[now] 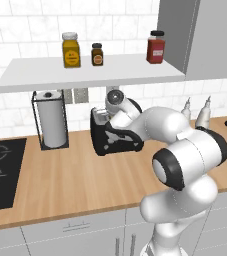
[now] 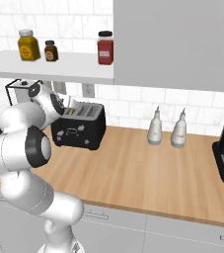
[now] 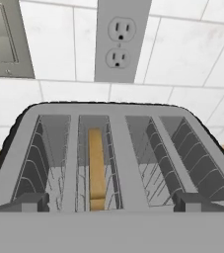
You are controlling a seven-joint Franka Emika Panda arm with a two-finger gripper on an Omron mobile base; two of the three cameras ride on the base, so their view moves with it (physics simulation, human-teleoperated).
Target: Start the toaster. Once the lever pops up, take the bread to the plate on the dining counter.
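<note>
Arm folded forward over the toaster (image 2: 79, 126) — gripper (image 3: 111, 200) spread wide, empty, above the bread (image 3: 96, 168).

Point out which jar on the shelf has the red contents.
The jar with red contents stands alone at the shelf end nearest the grey cabinet; the large yellow jar and small brown jar sit together farther along.

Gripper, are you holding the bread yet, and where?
No, nothing is held. The gripper is open above the toaster, its fingertips apart at either side, while the bread sits untouched down in a slot.
</note>
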